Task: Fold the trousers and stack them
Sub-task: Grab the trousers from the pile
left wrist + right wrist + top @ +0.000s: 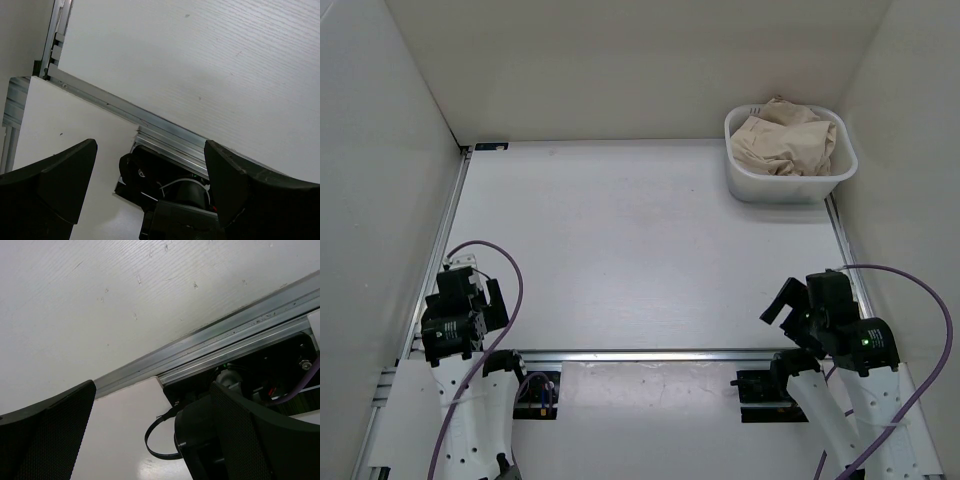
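The beige trousers (pixel 782 139) lie crumpled in a white basket (pixel 790 185) at the far right corner of the table. My left gripper (pixel 478 300) hangs open and empty at the near left edge, far from the basket. In the left wrist view (pixel 150 165) its jaws stand wide apart over the arm's own base. My right gripper (pixel 790 300) hangs open and empty at the near right, well in front of the basket. In the right wrist view (pixel 150 410) its jaws are wide apart over the metal rail. The trousers show in neither wrist view.
White walls (pixel 380 150) close in the table on the left, back and right. A metal rail (pixel 650 355) runs along the near edge and another up the left side (pixel 448 220). Purple cables (pixel 515 290) loop from both arms.
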### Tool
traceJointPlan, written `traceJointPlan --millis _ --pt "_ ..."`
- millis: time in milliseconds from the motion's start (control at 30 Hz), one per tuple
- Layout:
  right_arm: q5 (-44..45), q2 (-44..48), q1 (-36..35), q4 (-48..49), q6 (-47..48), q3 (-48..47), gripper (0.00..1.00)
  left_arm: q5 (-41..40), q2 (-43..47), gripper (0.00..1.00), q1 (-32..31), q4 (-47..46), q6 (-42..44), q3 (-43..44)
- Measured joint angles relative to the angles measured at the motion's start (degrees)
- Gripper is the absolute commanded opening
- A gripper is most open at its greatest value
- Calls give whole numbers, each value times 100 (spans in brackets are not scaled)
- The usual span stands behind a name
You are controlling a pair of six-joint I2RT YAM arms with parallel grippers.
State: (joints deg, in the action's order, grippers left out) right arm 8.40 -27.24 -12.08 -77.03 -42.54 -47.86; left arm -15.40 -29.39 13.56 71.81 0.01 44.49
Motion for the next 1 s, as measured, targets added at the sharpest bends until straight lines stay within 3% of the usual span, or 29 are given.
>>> traceJointPlan --millis 267,467,600,733,800,867,1000 --pt "181 -448 0 -66 595 -916 99 2 11 100 0 13 0 24" --pt "730 -1307 0 1012 1064 -2124 99 63 -726 100 0 -350 2 197" --pt "1497 -3283 35 1847 1412 -4000 99 131 -1674 100 0 -761 2 654" --pt "1777 -6463 538 1757 1628 -7490 99 168 -2616 100 0 -1150 0 1196" --pt "1757 -7853 863 2109 1659 -8725 99 175 -2911 100 0 -1314 2 1305" --pt "1696 -8706 1172 2371 1668 -8824 99 179 -3128 100 0 -1423 0 1329" --pt "1596 -9737 1565 2750 1659 -8111 99 160 -3414 100 0 -1567 2 1305"
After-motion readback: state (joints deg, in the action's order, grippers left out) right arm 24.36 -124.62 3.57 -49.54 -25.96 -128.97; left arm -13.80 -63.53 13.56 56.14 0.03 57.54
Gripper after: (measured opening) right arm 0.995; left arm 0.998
